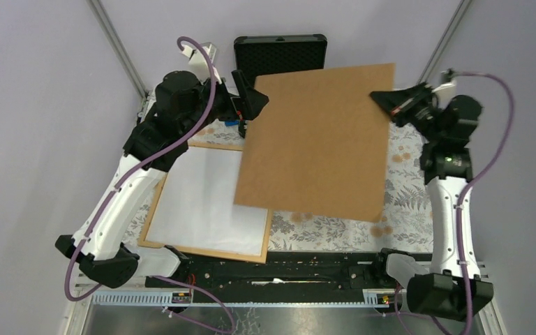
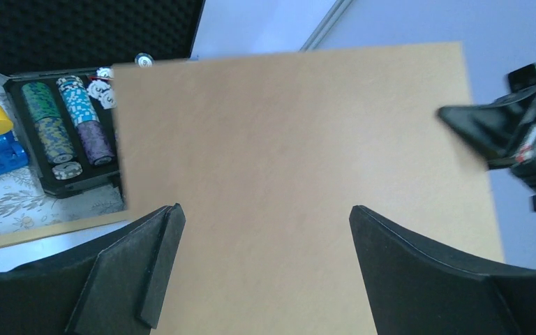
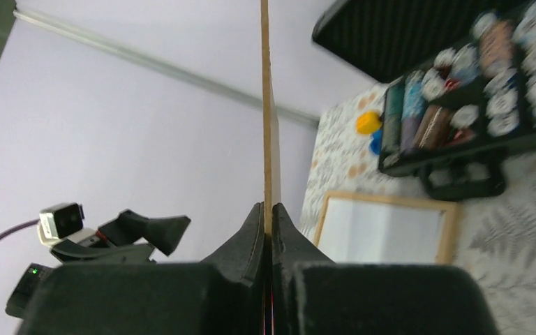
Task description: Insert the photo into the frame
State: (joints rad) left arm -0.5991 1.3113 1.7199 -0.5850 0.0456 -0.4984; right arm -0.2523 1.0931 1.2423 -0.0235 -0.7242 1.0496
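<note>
Top external view puts the main risk in how the brown backing board (image 1: 317, 143) is carried. The right gripper (image 1: 382, 99) is clenched on one far corner only, and the big sheet hangs tilted in the air above the floral cloth (image 1: 405, 202). With so little held, the board could pivot or slide out of the pinch. A quick swing could also drive its free corner into the open black case (image 1: 279, 56) or the poker chips (image 2: 63, 118) just behind it. Lowered askew, it could land across the wooden rim and shove the frame (image 1: 202, 252) instead of dropping inside. The right wrist view shows the board edge-on, squeezed between the closed pads, so that grip looks firm for now. The left gripper (image 1: 253, 101) is released, its fingers (image 2: 139, 272) spread wide at the board's opposite far corner. Whether they touch the board I cannot tell, and closing carelessly there could jab its edge. The frame lies flat on the table at the left, below and nearer than the left fingers and well apart from the right ones. The board overhangs its right side. A white sheet fills it, which I take for the photo (image 1: 206, 202) lying face down, as no picture side shows.
</note>
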